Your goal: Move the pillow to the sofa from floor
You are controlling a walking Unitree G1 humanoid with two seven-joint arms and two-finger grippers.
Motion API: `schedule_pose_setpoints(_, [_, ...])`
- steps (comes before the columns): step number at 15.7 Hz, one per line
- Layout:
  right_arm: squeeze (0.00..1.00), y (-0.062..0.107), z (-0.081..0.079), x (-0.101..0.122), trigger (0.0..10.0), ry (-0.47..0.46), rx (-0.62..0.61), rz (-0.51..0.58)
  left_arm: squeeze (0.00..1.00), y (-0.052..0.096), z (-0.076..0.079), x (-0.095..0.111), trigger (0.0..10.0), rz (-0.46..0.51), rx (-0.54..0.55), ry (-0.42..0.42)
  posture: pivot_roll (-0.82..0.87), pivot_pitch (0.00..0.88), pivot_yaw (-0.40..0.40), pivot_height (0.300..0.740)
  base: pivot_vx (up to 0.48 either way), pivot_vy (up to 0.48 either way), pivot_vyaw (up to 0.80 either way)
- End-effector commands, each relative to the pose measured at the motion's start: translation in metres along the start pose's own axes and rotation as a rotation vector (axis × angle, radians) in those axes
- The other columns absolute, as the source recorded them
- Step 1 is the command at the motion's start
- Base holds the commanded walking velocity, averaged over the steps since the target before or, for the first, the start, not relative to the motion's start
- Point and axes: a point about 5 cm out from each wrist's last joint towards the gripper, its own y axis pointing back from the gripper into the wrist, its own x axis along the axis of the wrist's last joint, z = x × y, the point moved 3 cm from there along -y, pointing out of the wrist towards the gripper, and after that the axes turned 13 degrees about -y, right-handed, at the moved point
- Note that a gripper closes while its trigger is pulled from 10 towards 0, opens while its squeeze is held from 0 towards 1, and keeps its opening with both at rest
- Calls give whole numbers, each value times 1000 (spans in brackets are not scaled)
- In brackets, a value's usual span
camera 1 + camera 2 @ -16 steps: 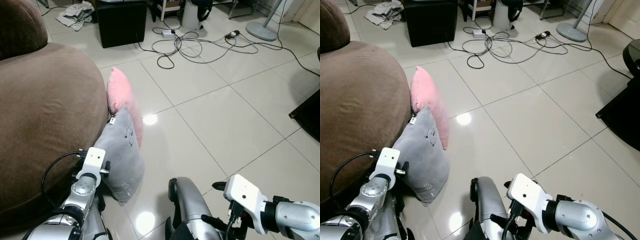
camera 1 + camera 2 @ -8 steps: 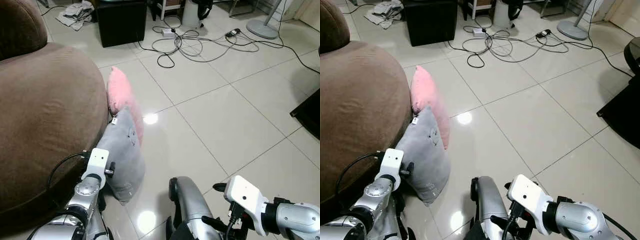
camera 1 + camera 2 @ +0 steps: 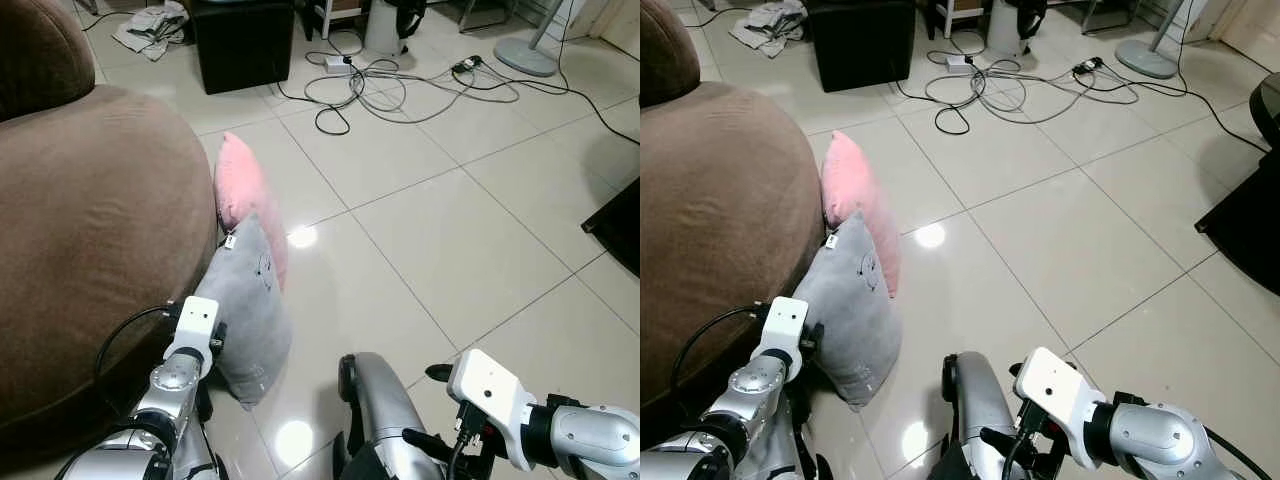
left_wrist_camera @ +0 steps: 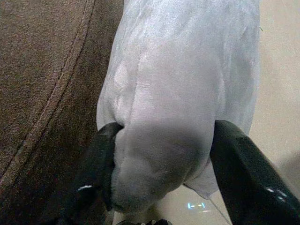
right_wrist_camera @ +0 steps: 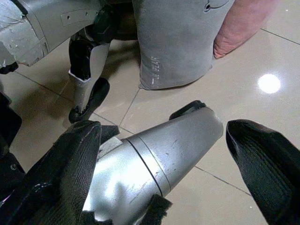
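Grasp step: the left claw (image 4: pixel 159 159) straddles the grey pillow (image 4: pixel 187 84), fingers apart, brown sofa (image 4: pixel 42 70) beside; next, clamp and lift. Right claw (image 5: pixel 159 154) idle, spread.

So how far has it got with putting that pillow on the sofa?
Early on. Done: the left gripper has reached the grey pillow, its open fingers on either side of the near corner. In hand: closing on it. Left: lifting it off the tiled floor and onto the brown sofa. The right gripper is idle.
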Motion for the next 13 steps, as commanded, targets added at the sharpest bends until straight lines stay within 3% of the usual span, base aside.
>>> schedule_pose_setpoints(1, [0, 2, -3, 2, 10000, 4, 1, 6, 0, 0, 6, -1, 0, -8, -20, 3, -353, 157, -125, 553, 0, 0, 0])
schedule_pose_setpoints(13, [0, 2, -3, 2, 10000, 5, -1, 5, 0, 0, 6, -1, 0, -7, -23, 8, -353, 157, -125, 553, 0, 0, 0])
